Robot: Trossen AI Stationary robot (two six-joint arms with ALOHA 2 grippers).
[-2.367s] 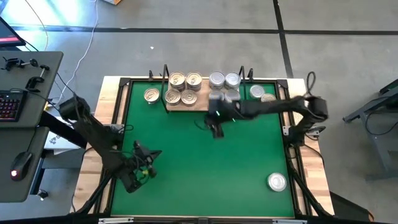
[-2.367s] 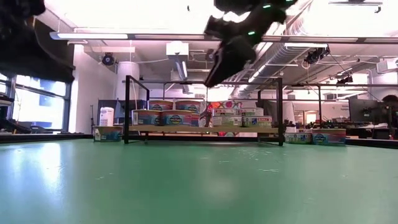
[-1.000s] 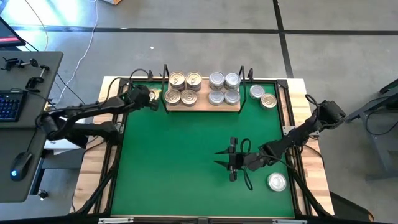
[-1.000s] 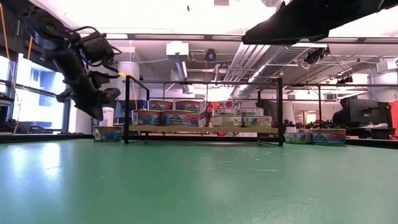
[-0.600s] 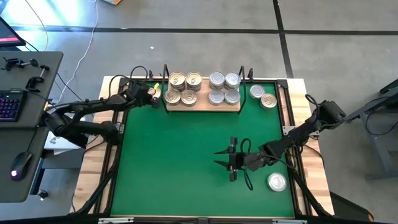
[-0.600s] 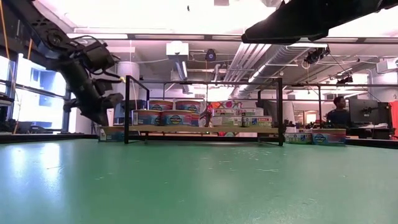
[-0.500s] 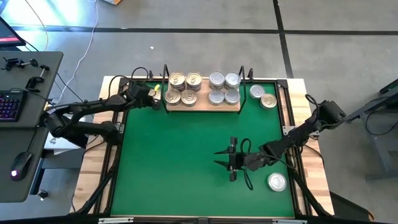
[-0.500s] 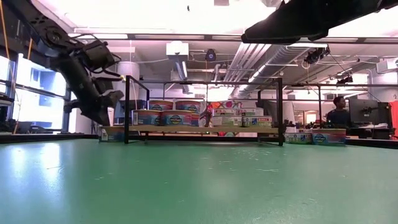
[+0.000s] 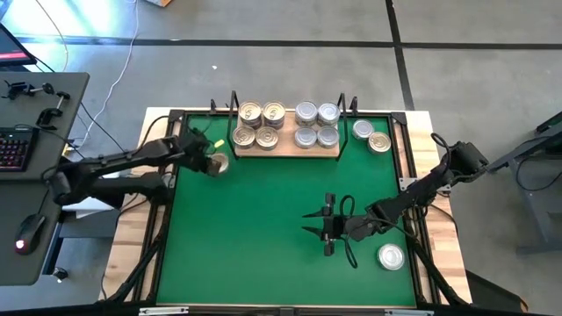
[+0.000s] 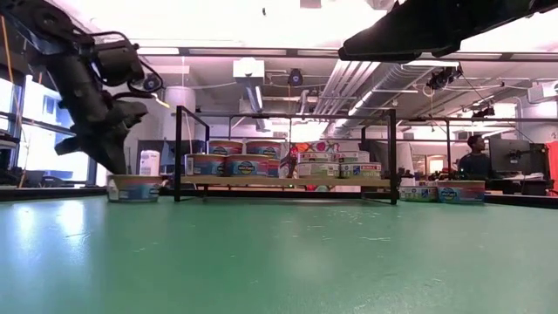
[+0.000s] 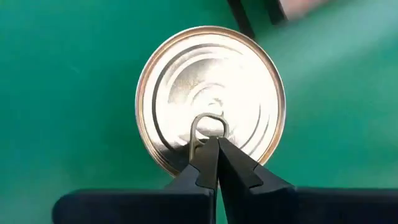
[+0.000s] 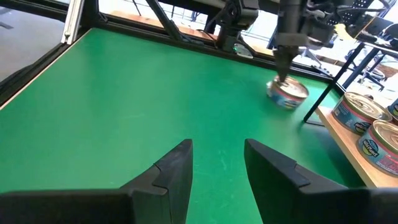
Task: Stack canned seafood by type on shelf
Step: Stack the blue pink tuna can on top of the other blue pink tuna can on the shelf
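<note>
From overhead, the left gripper (image 9: pixel 209 161) sits on a gold-lidded tin (image 9: pixel 217 163) on the green mat (image 9: pixel 263 228), just off the shelf's (image 9: pixel 285 149) eight o'clock corner. The wooden shelf already sorts by type: four gold-lidded tins (image 9: pixel 261 125) at its nine o'clock end, four silver-lidded tins (image 9: pixel 316 124) at its three o'clock end. Two more tins (image 9: pixel 371 135) wait just off the shelf at three o'clock, and a lone silver tin (image 9: pixel 391 256) lies near the mat's five o'clock corner. The right gripper (image 9: pixel 318 225) hangs over the mat at four o'clock, close to that lone tin, likely waiting its turn.

At table height, the left arm's tin (image 10: pixel 133 187) stands flat on the mat at nine o'clock of the shelf's black upright (image 10: pixel 178 153). A person (image 10: pixel 475 158) sits far back in the room.

The left wrist camera settles it: both dark fingers (image 11: pixel 206 165) are clenched tight together, tips at the pull tab (image 11: pixel 208 126) of the gold lid. I cannot tell if metal is caught between them or if they only press on the lid there. My read is that this is a way to move a tin too flat to straddle.

From the right wrist, its own fingers (image 12: pixel 175 168) stand parted with nothing between them, aimed across bare mat toward the left arm's tin.
</note>
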